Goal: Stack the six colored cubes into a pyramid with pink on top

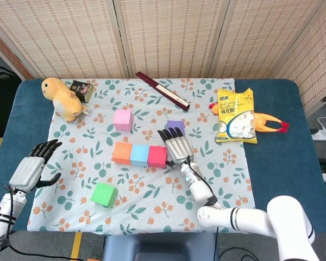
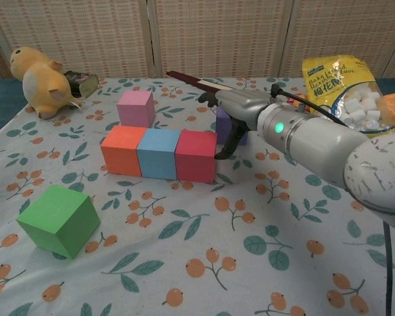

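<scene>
An orange cube, a light blue cube and a red cube stand in a row on the floral cloth. The pink cube stands alone behind them. My right hand hovers flat and open just right of the red cube, partly covering the purple cube behind it. The green cube lies near the front left. My left hand hangs open off the cloth's left edge, holding nothing. In the chest view the right hand hides most of the purple cube.
A yellow plush toy and a small dark box sit at the back left. A dark red stick lies at the back centre. A marshmallow bag and rubber chicken lie at the right.
</scene>
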You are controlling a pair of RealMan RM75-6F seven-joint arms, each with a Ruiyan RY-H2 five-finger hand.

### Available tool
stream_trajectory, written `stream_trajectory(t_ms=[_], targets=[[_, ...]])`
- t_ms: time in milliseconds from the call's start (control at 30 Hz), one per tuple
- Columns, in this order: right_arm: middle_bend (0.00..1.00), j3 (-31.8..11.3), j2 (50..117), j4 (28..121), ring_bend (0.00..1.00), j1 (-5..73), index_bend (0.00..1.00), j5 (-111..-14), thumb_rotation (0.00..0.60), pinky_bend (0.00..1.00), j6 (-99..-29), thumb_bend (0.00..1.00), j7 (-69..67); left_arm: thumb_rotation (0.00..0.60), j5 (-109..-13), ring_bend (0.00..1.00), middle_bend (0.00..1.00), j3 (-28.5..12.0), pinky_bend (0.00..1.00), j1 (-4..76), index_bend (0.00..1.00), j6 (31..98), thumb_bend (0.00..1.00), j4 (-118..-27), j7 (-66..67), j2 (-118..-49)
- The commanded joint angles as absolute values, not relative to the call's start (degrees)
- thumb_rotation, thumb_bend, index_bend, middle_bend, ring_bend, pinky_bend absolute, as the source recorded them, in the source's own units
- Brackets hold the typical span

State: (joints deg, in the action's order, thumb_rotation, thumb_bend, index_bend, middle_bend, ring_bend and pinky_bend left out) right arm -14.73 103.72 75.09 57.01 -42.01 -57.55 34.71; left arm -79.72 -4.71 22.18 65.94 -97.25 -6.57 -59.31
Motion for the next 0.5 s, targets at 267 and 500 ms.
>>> stream_trajectory(t_ms=[267,500], targets=[[0.07,-15.5,104.17,74.64,0.0,56.76,0.0,-42.91,0.6,0.0,-57.34,0.08,34.57,0.6,-79.95,0.0,0.01,-4.67,0.08,22.09,0.07,66.1,0.35,-97.36,-6.56,-59.22],[0.07,-15.23,102.66,76.38,0.0,56.05,0.0,-42.87,0.6,0.0,-57.47,0.08,35.65,0.6,-80.03,0.0,0.01,-4.6,0.08,22.04,0.07,66.15,0.34,-97.39,-6.41,-59.3]])
